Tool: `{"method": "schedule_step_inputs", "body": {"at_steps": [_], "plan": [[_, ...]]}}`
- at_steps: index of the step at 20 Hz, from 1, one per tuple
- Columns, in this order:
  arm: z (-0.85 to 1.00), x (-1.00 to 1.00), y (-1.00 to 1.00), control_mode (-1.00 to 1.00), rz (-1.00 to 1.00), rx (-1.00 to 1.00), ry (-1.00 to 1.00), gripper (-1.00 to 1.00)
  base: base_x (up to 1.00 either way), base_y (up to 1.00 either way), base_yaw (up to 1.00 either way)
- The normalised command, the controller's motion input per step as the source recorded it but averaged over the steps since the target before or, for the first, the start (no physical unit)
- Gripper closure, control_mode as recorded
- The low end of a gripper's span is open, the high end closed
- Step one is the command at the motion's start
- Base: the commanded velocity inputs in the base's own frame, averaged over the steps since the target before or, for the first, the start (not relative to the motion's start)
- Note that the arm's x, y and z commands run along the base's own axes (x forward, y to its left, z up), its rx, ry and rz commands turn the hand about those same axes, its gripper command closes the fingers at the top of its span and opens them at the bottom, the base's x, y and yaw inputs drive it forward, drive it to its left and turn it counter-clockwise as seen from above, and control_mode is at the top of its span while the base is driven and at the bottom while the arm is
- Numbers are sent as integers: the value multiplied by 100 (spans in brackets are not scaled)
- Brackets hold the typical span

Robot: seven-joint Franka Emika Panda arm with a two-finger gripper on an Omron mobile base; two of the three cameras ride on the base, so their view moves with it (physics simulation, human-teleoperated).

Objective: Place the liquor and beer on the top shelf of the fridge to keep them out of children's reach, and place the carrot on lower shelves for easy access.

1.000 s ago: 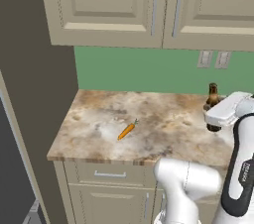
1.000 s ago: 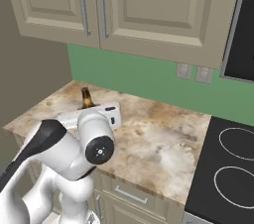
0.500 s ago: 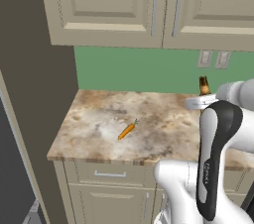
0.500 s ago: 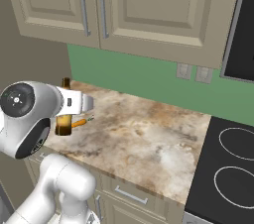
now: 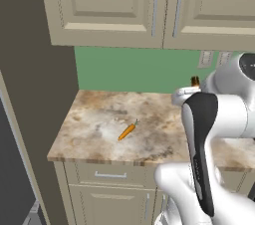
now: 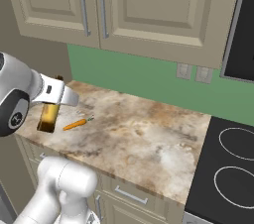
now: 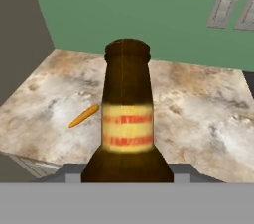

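Beer [image 7: 127, 119]: slim amber-brown glass bottle with a long neck and yellow banded label, held upright, lifted above the near left of the counter.
Gripper [image 6: 49, 100]: jaws are clamped on the bottle's body.
Carrot [image 6: 77, 124]: thin, orange, green-stemmed, laid flat on the counter, just right of the bottle.
Counter [image 6: 149, 139]: mottled beige stone, smooth.
Cabinets [image 6: 124, 5]: beige, panelled, mounted above.

Orange carrot [image 5: 127, 130] lying loose near the middle of a marbled countertop [image 5: 89, 134], beneath beige wall cabinets [image 5: 149, 7] and a green backsplash [image 5: 129, 69]. Dark bottle top, probably the beer [image 5: 194, 80], peeking above the white arm [image 5: 209, 134] at right.
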Motion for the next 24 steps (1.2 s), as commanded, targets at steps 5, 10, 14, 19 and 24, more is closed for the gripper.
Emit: {"method": "schedule_step_inputs", "body": {"at_steps": [5, 10, 14, 19, 24], "plan": [[-6, -13, -3, -100, -3, 0, -2, 100, 0, 0, 0], [-12, -17, 0, -100, -2, 0, -6, 100, 0, 0, 0], [-1, -14, -6, -100, 0, 0, -1, 100, 0, 0, 0], [0, -22, -12, 100, 0, 0, 0, 100, -13, -1, 0], [0, 0, 0, 100, 0, 0, 0, 100, -92, 3, 15]]}}
